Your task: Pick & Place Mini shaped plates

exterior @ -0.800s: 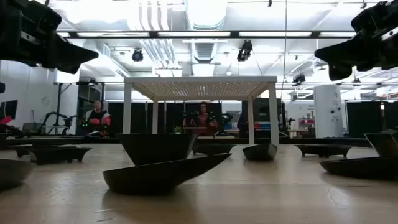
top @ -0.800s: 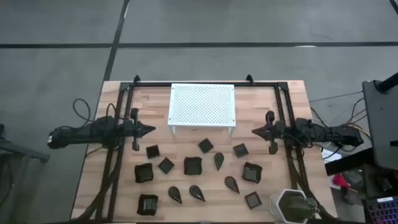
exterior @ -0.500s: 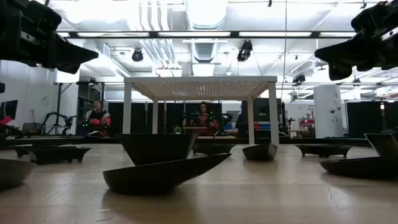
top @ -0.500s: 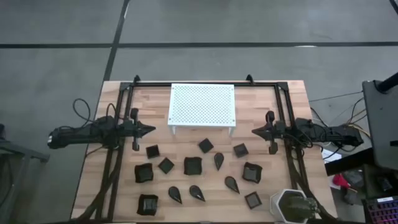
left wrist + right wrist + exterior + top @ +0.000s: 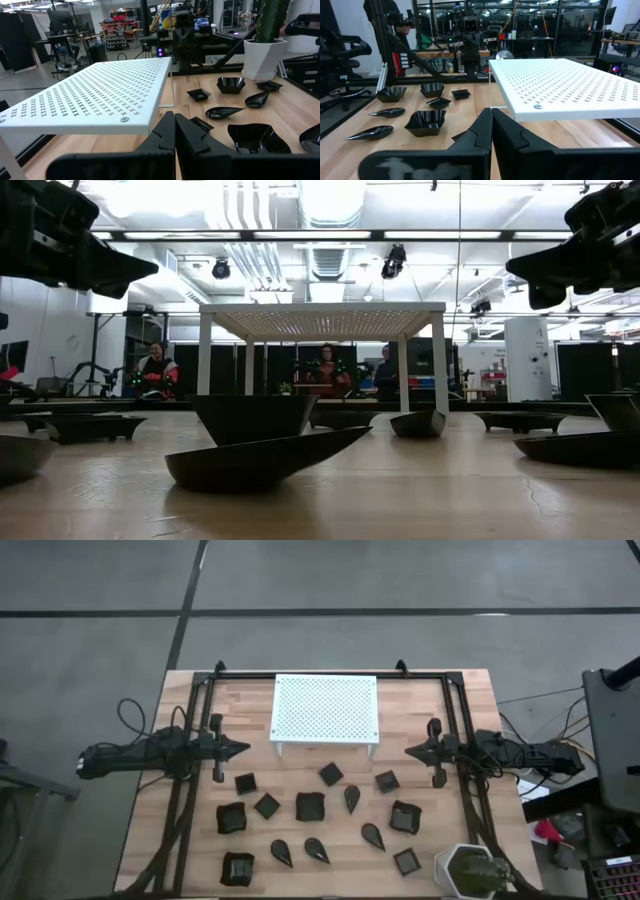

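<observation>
Nothing placed yet as I read it: the mini shaped plates (image 5: 310, 806) all lie scattered on the table's near half, white stand (image 5: 325, 708) bare, left gripper (image 5: 243, 749) and right gripper (image 5: 409, 750) both clenched empty, flanking it.

Closed left hand (image 5: 174, 131) beside white stand (image 5: 95, 95); black plates (image 5: 256, 137) beyond.

Robotics lab: other arm rigs (image 5: 182, 30), stocked shelves (image 5: 117, 25), seated people (image 5: 155, 370) behind.
</observation>
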